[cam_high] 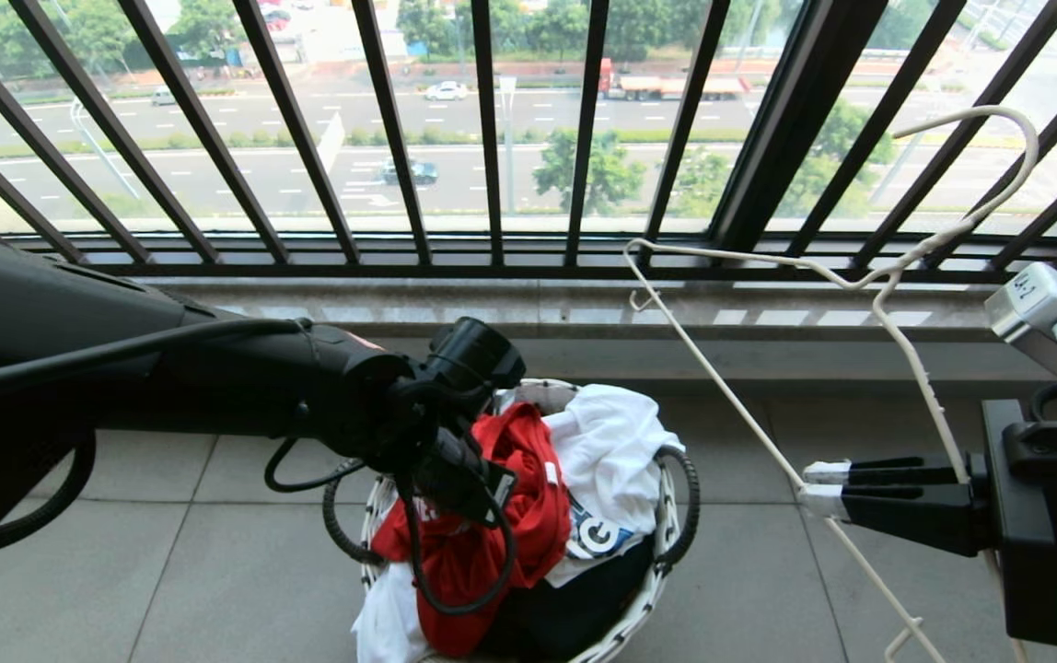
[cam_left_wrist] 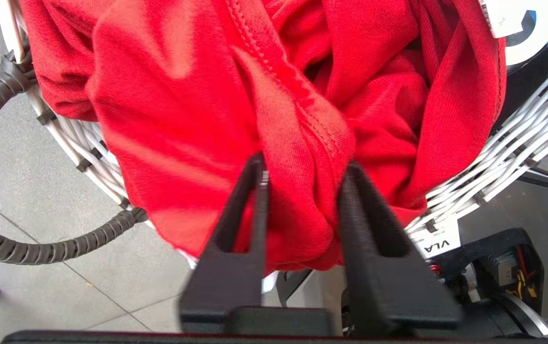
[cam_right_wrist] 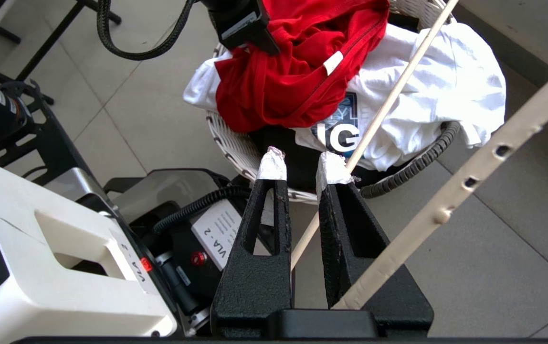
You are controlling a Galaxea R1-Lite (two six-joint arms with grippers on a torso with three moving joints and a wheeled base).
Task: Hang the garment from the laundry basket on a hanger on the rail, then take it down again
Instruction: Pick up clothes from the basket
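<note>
Garment [cam_left_wrist: 197, 110] red, bunched on top of laundry basket [cam_high: 648, 599], directly under left tool [cam_left_wrist: 302, 186]. Left arm nearer, reaches down into basket. Left tool partly closed, fold of red cloth pinched between two fingers [cam_left_wrist: 255, 200]; grip looks taken, lift not yet done.

Hanger [cam_high: 860, 276] well to right of basket, upright, tilted, hook up. Right tool [cam_high: 814, 488] closed narrow on hanger wire, level, beside basket. Balcony rail in view.

Coming move, as judgement: pull garment up, toward hanger on right.

The red garment [cam_high: 501, 525] lies crumpled on top of the round white basket [cam_high: 648, 599], spilling over its rim. The thin white hanger [cam_high: 860, 276] hangs tilted beside the basket.
</note>
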